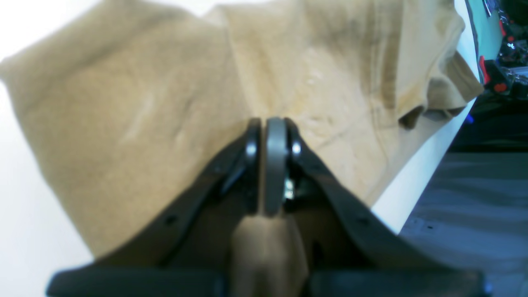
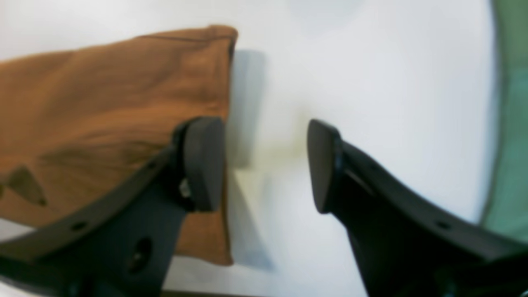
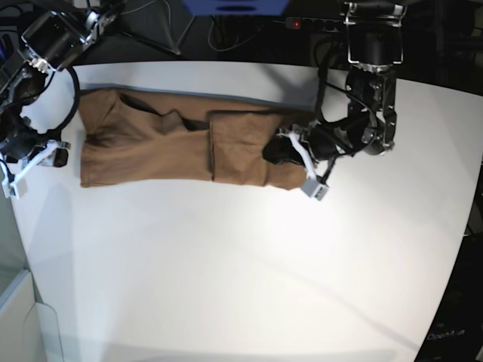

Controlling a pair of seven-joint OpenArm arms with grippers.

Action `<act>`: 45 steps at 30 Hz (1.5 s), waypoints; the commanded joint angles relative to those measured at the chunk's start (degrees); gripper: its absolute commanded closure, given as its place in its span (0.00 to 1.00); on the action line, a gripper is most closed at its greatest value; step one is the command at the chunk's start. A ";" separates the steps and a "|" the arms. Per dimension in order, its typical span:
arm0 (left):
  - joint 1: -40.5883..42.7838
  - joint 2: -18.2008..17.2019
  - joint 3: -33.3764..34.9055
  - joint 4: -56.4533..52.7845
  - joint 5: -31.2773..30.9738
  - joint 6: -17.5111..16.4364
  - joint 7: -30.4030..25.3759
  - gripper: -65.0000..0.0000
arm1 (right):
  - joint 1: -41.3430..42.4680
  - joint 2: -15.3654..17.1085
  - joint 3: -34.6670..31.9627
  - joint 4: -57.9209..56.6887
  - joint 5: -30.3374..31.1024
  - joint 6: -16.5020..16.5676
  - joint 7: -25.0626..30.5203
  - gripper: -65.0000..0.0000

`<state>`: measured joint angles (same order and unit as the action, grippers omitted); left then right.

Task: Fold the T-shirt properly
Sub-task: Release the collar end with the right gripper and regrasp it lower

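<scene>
Base view shows the T-shirt lying as a long band on the white desk, left gripper pinching its end while the right gripper gapes empty beside the other, so the next fold likely means carrying the pinched end across.

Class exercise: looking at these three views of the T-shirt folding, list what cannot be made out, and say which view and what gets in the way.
- Left wrist view: the left pincer is shut on the T-shirt; how many layers it pinches is hidden by its own fingers.
- Right wrist view: the open right pincer covers part of the shirt's edge; the picture is blurred.
- Base view: the right pincer is small, at the frame edge; the collar tag is too small to find.
</scene>
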<state>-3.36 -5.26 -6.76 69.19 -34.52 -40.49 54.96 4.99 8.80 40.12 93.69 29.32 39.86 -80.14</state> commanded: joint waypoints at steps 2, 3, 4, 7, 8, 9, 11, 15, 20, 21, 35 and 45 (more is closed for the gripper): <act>-0.73 -0.41 -0.14 0.48 1.25 0.49 0.47 0.97 | 1.29 0.83 1.16 -4.06 3.87 0.14 0.14 0.50; -0.73 -0.41 -0.14 0.48 1.25 0.49 0.47 0.97 | 1.29 0.83 1.33 -6.09 4.92 0.14 0.14 0.50; -0.73 -0.41 -0.14 0.48 1.25 0.49 0.47 0.97 | 1.29 1.00 1.24 -7.23 5.36 0.14 0.14 0.50; -0.73 -1.03 -0.14 0.48 1.25 0.49 0.47 0.97 | 0.50 1.18 1.24 -7.49 5.36 0.14 0.14 0.50; -0.73 -1.20 -0.14 0.48 1.25 0.49 0.47 0.97 | -0.03 1.00 1.24 -7.49 5.36 0.14 0.14 0.50; -0.73 -1.29 -0.14 0.48 1.25 0.49 0.47 0.97 | -0.38 1.00 1.24 -7.49 5.36 0.14 0.14 0.50; -0.73 -1.38 -0.14 0.48 1.25 0.49 0.47 0.97 | -0.73 0.92 1.24 -7.58 5.27 0.14 0.14 0.50; -0.73 -1.47 -0.14 0.48 1.25 0.49 0.47 0.97 | -2.49 0.74 1.24 -7.58 5.36 0.14 0.14 0.50; -1.52 -1.29 -0.14 0.48 1.25 0.49 0.47 0.97 | -3.46 -1.72 1.07 -7.58 5.27 0.14 0.14 0.50; -1.61 -1.29 -0.14 0.48 1.25 0.49 0.47 0.97 | -3.72 -2.34 1.07 -7.58 5.27 0.14 0.14 0.49; -1.61 -1.29 -0.14 0.48 1.25 0.49 0.56 0.97 | -3.72 -4.80 -4.65 -7.58 5.36 0.14 0.14 0.70; -1.61 -1.03 -0.05 0.48 1.34 0.49 0.47 0.97 | -4.07 -2.51 -9.39 -3.80 5.10 0.14 0.14 0.93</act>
<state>-4.16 -6.17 -6.76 69.19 -34.09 -40.32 55.02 -0.08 5.34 30.81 88.55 33.56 39.83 -80.47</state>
